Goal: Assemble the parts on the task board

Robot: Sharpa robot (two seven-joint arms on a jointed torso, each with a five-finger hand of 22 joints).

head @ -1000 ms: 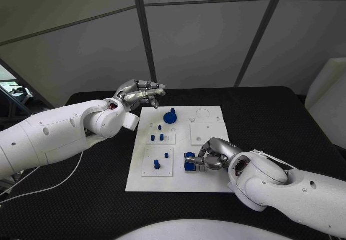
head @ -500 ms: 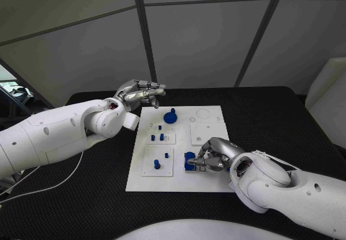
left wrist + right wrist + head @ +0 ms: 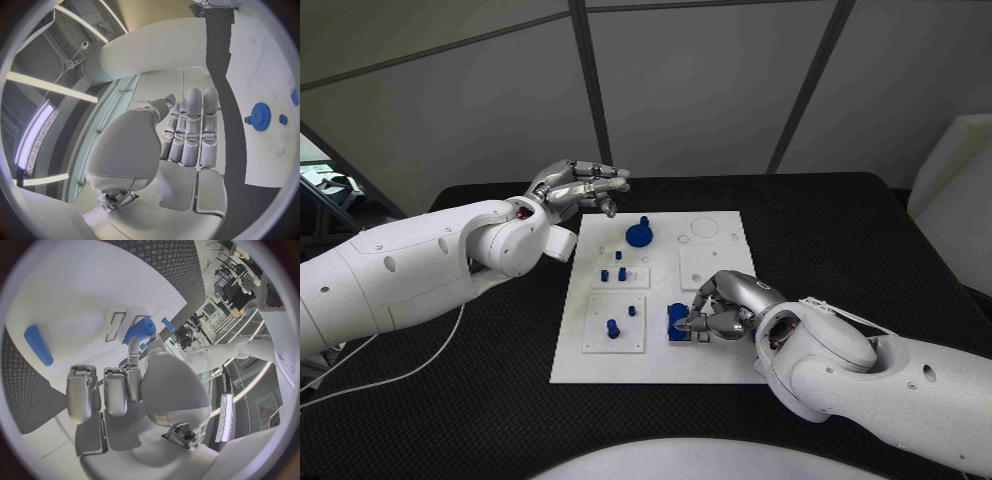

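Note:
The white task board (image 3: pixel 711 365) lies in the middle of the black table. My right hand (image 3: pixel 727 306) rests over its near right part, and its fingertips touch a blue part (image 3: pixel 679 322) that stands on the board. The right wrist view has that blue part (image 3: pixel 139 330) just past the fingertips of my right hand (image 3: pixel 122 390). My left hand (image 3: pixel 578 184) hovers off the board's far left corner, fingers curled in on nothing. A blue gear (image 3: pixel 640 235) stands at the far end of the board, also seen from the left wrist as the gear (image 3: pixel 259 116) beyond my left hand (image 3: pixel 187 131).
Small blue pegs (image 3: pixel 613 273) stand in a square plate on the board's left side, and a taller peg (image 3: pixel 615 328) stands in the plate nearer me. A blue oblong piece (image 3: pixel 39 344) lies by the board's edge. Black matting (image 3: pixel 877 240) surrounds the board.
My right hand has stayed on the blue part. The left hand has stayed where it was.

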